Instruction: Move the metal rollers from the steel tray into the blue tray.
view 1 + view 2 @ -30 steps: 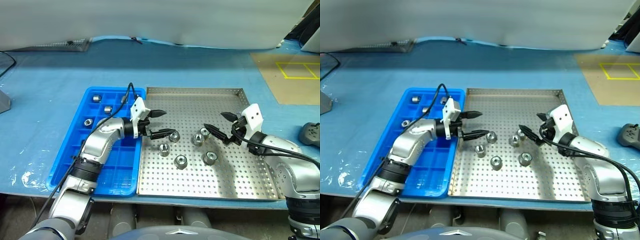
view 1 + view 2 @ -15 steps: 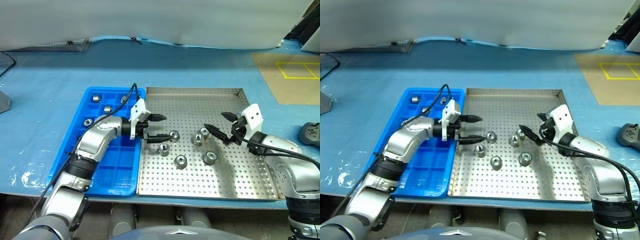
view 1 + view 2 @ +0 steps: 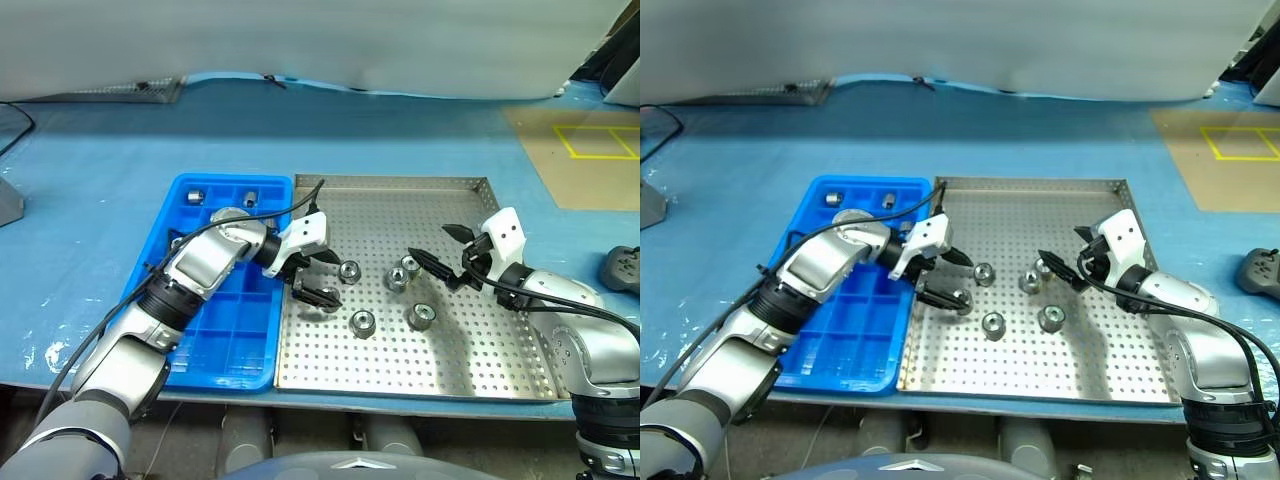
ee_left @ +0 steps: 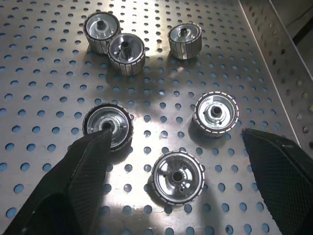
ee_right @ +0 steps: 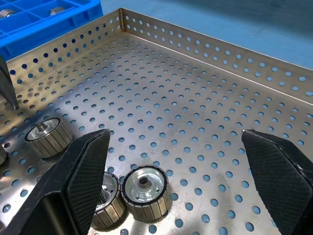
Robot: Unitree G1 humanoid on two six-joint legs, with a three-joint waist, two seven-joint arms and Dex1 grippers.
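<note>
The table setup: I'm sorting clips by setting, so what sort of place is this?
Probably a workshop or robotics lab bench: a perforated steel tray of metal rollers, a blue tray, and yellow tape markings.

Silver arms, black cables, white wrist blocks, black textured fingers (image 4: pixel 78 181).

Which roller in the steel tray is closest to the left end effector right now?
The leftmost roller, directly under the open left end effector; it lies between the fingers in the left wrist view. The other five lie farther right.
</note>
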